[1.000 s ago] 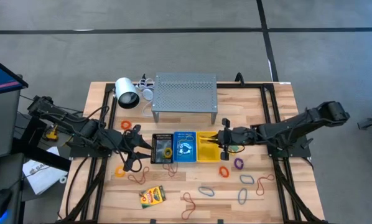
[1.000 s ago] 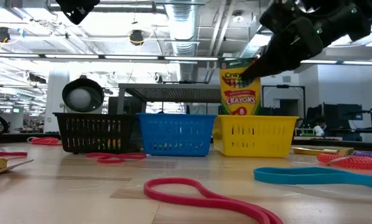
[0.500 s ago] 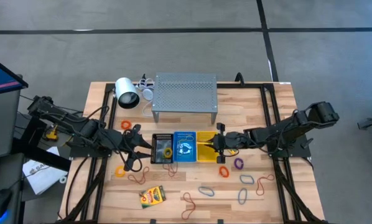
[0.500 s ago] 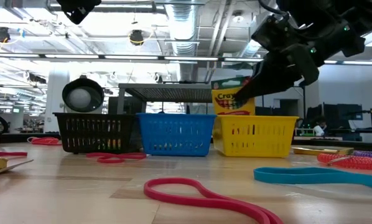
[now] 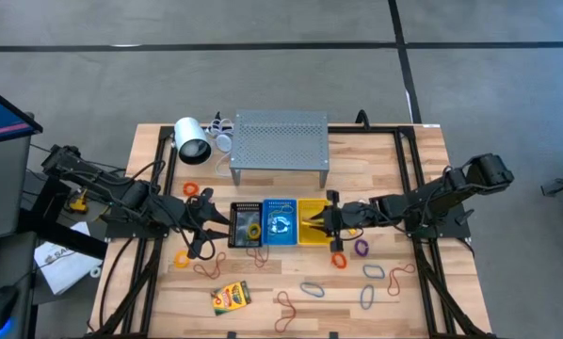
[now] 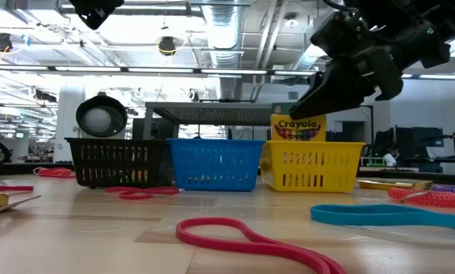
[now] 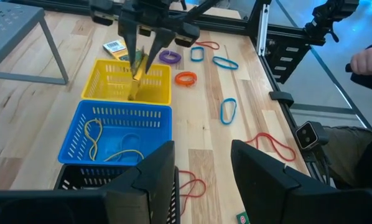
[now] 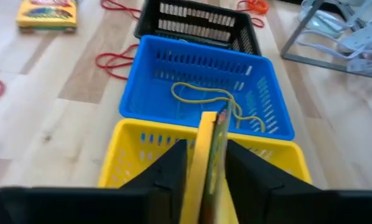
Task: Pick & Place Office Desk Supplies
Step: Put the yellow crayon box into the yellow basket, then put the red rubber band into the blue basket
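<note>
Right gripper (image 8: 206, 171) jaws barely spread beside crayon box (image 6: 297, 129), stood on edge inside yellow basket (image 5: 310, 234). Box could be dragged out if snagged on retreat. Left gripper (image 5: 199, 229) parted, idle beside black basket (image 5: 245, 233).

The crayon box (image 6: 297, 128) has sunk into the yellow basket (image 6: 313, 166): a second ago it stood tall above the rim with its whole front showing in the low view, and now only its top strip clears the rim. The right gripper (image 5: 330, 220) has come down and moved in over that basket from the side away from the blue one, carrying the box with it. Its jaws, which pinched the box before, have begun to part and now stand slightly off the box's sides.
</note>
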